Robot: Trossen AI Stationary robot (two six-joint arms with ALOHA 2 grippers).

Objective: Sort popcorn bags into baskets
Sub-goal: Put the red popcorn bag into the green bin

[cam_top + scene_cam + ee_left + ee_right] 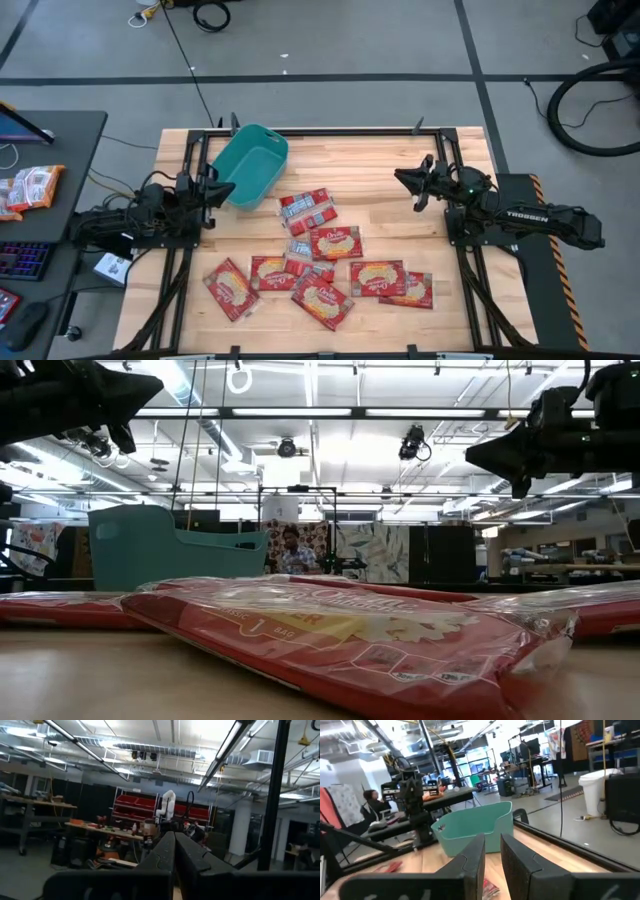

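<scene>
On the pale wooden tabletop [380, 180], a teal plastic rectangular tub [249, 166] with rounded corners and sloping walls sits near the far left corner, turned at an angle. From the high view its inside looks bare. The flat red rectangular popcorn packets with cream-yellow centre panels [335, 242] lie scattered over the middle and near part of the tabletop, all outside the tub. A paler white-red one lies closest to the tub, just beside its near right corner; the others spread in a loose, partly overlapping cluster toward the near edge, with one packet [231, 288] at the left end and another [410, 290] at the right end.

The left claw [228, 188] hangs above the tabletop just beside the tub's near left side, its two dark fingers [186, 857] pressed together with nothing between them. The right claw [402, 177] hangs above bare wood on the right side, well apart from the packets, pointing toward the tub; its fingers [517, 857] stand a narrow gap apart and hold nothing.

In the low view a person [294, 550] shows in the room behind the tabletop.
</scene>
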